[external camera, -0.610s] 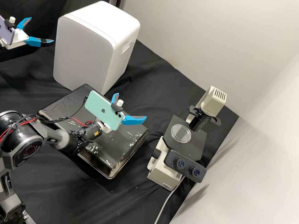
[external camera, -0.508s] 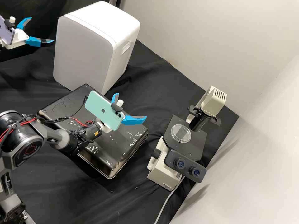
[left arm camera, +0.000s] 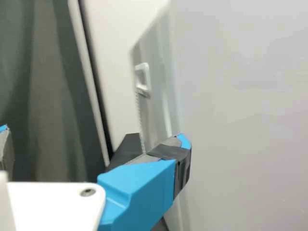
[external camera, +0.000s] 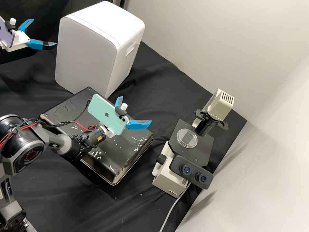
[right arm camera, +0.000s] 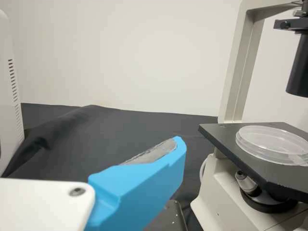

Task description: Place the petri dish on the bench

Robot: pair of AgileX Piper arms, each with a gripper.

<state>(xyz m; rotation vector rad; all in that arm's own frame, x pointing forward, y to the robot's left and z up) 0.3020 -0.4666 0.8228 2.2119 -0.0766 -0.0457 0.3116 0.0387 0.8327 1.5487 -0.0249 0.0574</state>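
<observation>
A clear round petri dish [external camera: 187, 138] [right arm camera: 272, 142] lies on the black stage [external camera: 206, 145] [right arm camera: 222, 133] of a white microscope [external camera: 167, 180] at the bench's right. My right gripper [external camera: 136, 109] hovers open over a dark slab, left of the microscope and well short of the dish, with nothing between its blue fingers [right arm camera: 144, 178]. My left gripper [external camera: 43, 31] hangs open and empty at the far back left, beside a white box, one blue finger [left arm camera: 144, 185] close to that box's side.
The tall white box [external camera: 96, 45] stands at the back left. The dark scuffed slab [external camera: 125, 154] lies under my right gripper. Black cloth [external camera: 154, 80] covers the bench. A pale wall [external camera: 257, 161] closes the right side, and a grey cable [external camera: 170, 212] trails from the microscope.
My left gripper has drifted very slightly. The right gripper and the petri dish have not moved.
</observation>
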